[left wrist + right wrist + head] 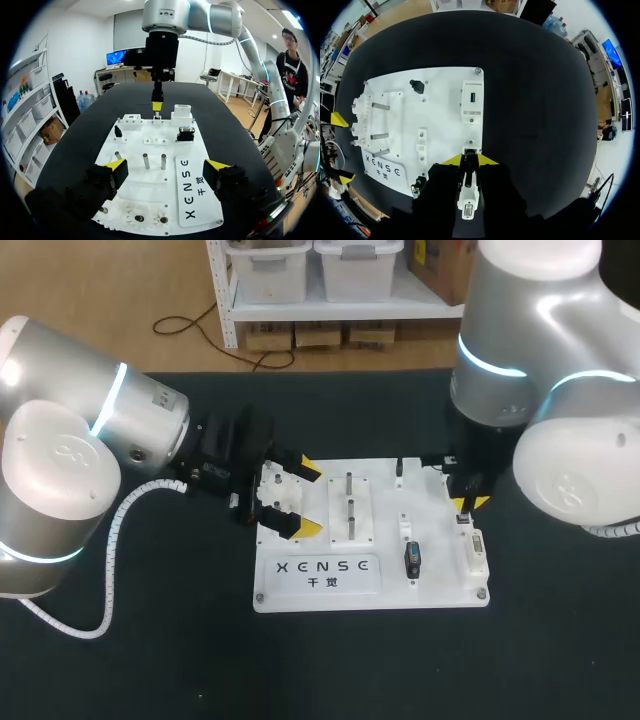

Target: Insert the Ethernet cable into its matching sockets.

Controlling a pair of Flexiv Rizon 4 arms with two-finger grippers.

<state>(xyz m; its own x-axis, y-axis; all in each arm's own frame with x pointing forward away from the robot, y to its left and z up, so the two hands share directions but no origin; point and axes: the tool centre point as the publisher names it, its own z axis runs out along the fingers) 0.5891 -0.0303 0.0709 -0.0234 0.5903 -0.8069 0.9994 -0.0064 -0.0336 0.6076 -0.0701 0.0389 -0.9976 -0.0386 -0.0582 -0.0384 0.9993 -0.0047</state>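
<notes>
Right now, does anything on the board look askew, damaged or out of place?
Nothing stands out. The white board lies flat on the black table, its metal pegs stand upright, and no part looks broken or loose.

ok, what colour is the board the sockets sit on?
The board is white; head view shows it best.

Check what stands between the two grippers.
Left wrist view: upright metal pegs on the white board, between left gripper and right gripper holding the Ethernet cable.
</notes>
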